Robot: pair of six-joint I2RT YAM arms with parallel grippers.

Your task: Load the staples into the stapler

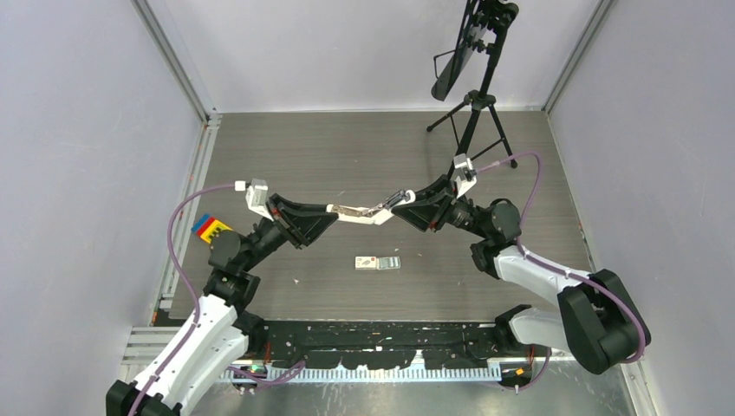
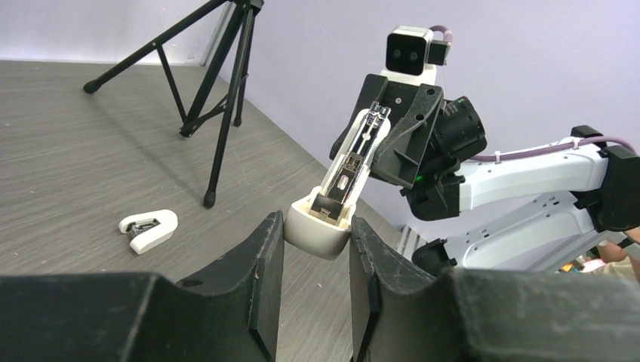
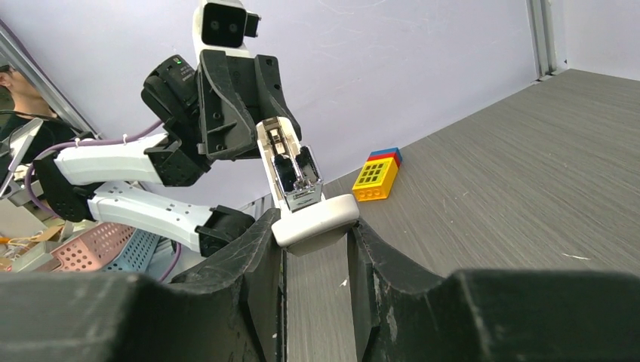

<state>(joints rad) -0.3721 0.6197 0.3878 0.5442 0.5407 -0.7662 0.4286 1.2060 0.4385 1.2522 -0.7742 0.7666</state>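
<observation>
Top external: left gripper [image 1: 332, 210] and right gripper [image 1: 401, 199] each clamp the stapler [image 1: 362, 213], likely holding it open. The staples [image 1: 378, 262] lie apart, untouched.

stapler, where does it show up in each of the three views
Top external: stapler mid-picture, between left gripper and right gripper.
Left wrist: low centre, in its own grip.
Right wrist: low centre, likewise.
Shared landmark: grey table.
</observation>
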